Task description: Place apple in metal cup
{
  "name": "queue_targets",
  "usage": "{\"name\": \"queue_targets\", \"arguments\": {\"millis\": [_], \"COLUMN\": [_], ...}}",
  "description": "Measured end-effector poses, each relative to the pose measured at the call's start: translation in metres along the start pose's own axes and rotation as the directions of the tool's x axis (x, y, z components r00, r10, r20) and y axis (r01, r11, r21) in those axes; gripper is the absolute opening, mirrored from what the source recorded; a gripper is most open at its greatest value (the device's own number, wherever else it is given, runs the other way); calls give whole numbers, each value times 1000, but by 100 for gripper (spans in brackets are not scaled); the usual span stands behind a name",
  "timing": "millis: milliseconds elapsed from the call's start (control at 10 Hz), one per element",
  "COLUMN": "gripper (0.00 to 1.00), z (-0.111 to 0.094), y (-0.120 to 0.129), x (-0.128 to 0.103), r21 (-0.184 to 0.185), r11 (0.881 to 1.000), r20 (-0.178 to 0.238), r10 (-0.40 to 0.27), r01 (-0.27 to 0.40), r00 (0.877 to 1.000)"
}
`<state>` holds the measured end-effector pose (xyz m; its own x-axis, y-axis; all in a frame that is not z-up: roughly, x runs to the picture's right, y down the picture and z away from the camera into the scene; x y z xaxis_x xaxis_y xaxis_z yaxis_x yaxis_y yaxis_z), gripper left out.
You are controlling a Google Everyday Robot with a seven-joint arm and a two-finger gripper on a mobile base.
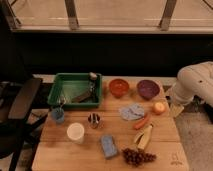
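Apple [159,107] lies near the right edge of the table [170,147], gripper [176,108] just beside it, fingers spread, empty.

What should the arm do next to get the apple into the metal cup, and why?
Probably ease the gripper over the apple and down, fingers open. The apple lies unheld near the right edge of the table, with the gripper just beside it. The metal cup stands farther off, near the middle.
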<state>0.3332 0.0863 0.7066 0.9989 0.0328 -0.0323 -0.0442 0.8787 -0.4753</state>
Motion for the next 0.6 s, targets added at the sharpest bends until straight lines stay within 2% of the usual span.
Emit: {"name": "queue_targets", "arguments": {"millis": [400,600], "gripper": [69,69], "z": [-1,-1], "y": [-2,-18], "x": [0,-7], "r21": [4,18], "r11": [1000,998], "r20": [1,4], "r10": [-13,-55], "r01": [13,55], "r00": [1000,998]}}
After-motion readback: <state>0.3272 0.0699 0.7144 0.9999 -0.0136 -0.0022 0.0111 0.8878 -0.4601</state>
